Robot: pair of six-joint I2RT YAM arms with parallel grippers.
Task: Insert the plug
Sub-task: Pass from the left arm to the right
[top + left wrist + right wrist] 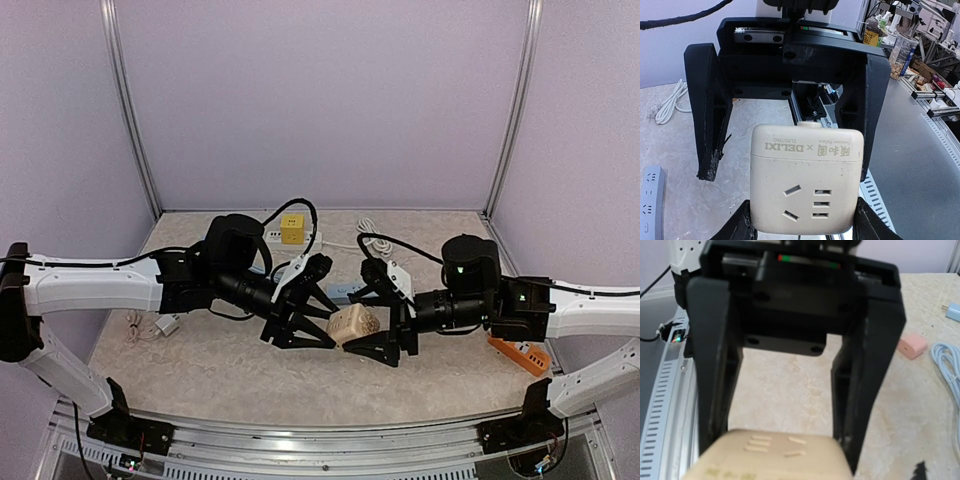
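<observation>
A beige cube socket [352, 322] marked DELIXI hangs above the table between the two grippers. My left gripper [312, 335] is shut on it. In the left wrist view the cube [806, 185] sits between my two fingertips [737, 227], its slotted face towards the camera. My right gripper [385, 347] is open and faces it. Its fingers [707, 115] stand wide: one is close beside the cube, the other is well clear of it. In the right wrist view the cube [770, 457] fills the bottom edge. Neither gripper holds a plug.
A yellow cube [291, 228] sits on a white power strip at the back. A pale blue strip [345, 292] lies behind the grippers. An orange strip [520, 355] lies at right. White cable coils [372, 237], a white adapter [165, 323] and a pink adapter [912, 346] lie on the table.
</observation>
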